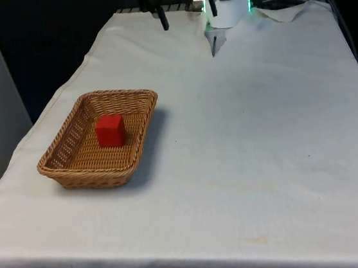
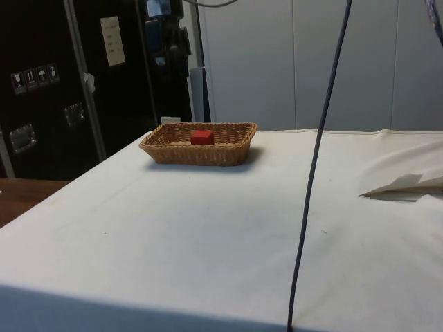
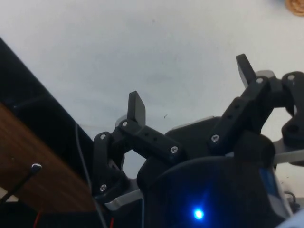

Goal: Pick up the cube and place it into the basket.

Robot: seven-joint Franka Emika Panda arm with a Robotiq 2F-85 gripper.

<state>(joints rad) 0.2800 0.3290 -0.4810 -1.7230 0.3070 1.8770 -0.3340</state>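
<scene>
looking across the bench, you find the red cube sitting inside the wicker basket, on its woven floor and a little toward the far end, resting flat and upright. the side view agrees: the cube's top shows just over the near rim of the basket, with nothing touching it. judged from that, the placing looks done.

if you ever need to lift the cube again, treat it as a small, stiff block, probably light, with flat faces that should take a pinch well. take it across two opposite side faces, about mid-height, coming straight down so the fingers clear the basket's sloping walls. the faces look smooth, so a centred, square hold is safer than a corner hold. the basket itself seems light and could slide on the cloth if you nudge a wall.

the tool is released: in the wrist view its two fingers stand wide apart with only bare white cloth between them, and they hold and touch nothing. you see it raised above the bench, well apart from the basket, of which a sliver of wicker shows at the wrist picture's corner. in the front view the dark fingers hang at the far end of the bench, near the robot's base.
</scene>
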